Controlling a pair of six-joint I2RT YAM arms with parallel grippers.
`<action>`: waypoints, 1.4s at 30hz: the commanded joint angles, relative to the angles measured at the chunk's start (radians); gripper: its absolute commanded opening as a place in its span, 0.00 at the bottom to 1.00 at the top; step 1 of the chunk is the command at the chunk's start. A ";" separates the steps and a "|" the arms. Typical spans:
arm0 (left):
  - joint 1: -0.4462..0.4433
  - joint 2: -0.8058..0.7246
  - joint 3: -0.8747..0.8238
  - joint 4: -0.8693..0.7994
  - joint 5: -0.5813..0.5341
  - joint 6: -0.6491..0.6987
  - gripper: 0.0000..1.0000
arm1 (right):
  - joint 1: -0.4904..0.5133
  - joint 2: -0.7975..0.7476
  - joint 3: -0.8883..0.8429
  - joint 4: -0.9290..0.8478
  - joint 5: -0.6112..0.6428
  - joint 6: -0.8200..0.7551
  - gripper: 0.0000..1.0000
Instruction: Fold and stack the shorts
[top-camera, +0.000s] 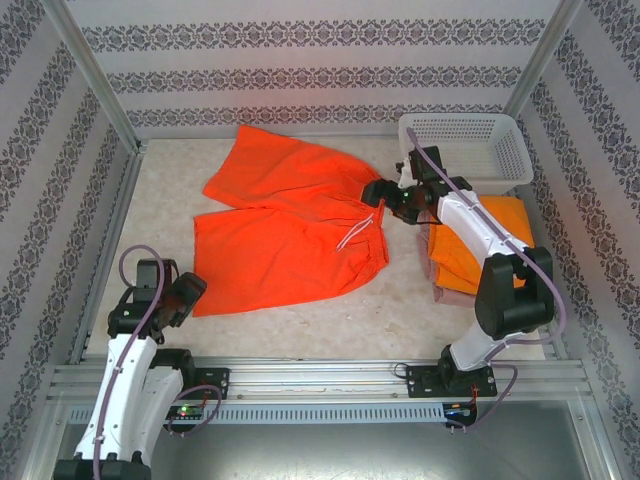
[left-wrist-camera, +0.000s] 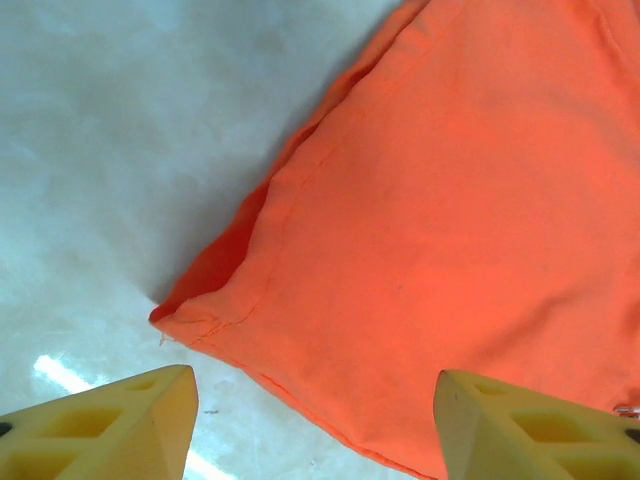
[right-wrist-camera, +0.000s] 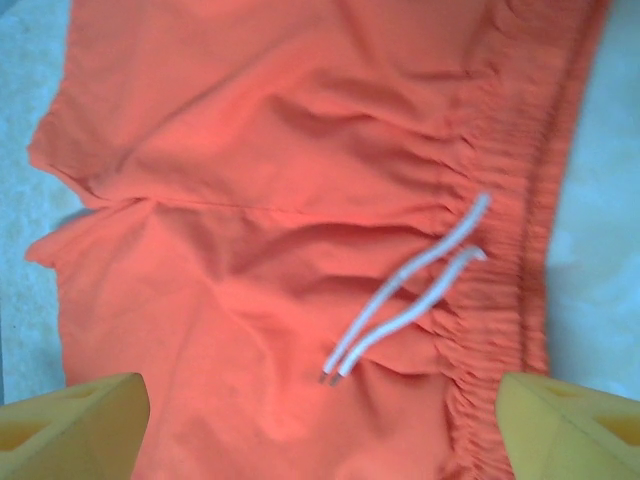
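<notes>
At the near left of the table (top-camera: 165, 205), the left gripper (left-wrist-camera: 315, 410) has its yellow fingers (left-wrist-camera: 120, 425) spread and nothing between them. It sits over the near-left hem corner of the red-orange shorts (top-camera: 290, 240). Whether a fingertip touches the cloth cannot be told.

Three shorts can be counted. The red-orange pair is the largest and lies flat and unfolded in the middle of the table. Its two legs point left, one nearer and one farther, and they splay apart at the crotch. Its gathered waistband (right-wrist-camera: 515, 200) is on the right and runs near to far, so the pair's length lies left to right.

Above the waistband, the right gripper (right-wrist-camera: 322, 400) hangs with its jaws wide apart and grips nothing. Two white drawstring ends (right-wrist-camera: 405, 305) lie side by side on the cloth below it, just inside the waistband.

On the right of the table, beneath the right arm, the orange shorts (top-camera: 452, 262) lie folded on top of the pink shorts (top-camera: 447, 293). Only a pink edge shows at the near side of that stack.

Farthest back, in the right corner, stands one white mesh basket (top-camera: 460, 122), just beyond the stack.
</notes>
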 joint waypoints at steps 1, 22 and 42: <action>0.007 0.006 -0.044 -0.031 0.005 -0.052 0.58 | -0.007 -0.066 -0.040 0.052 -0.045 0.025 0.90; 0.007 0.163 -0.177 0.213 -0.021 -0.045 0.47 | -0.025 -0.163 -0.220 0.075 -0.057 0.050 0.89; 0.007 0.149 -0.098 0.225 -0.040 0.020 0.00 | 0.003 -0.213 -0.453 0.150 -0.060 0.189 0.80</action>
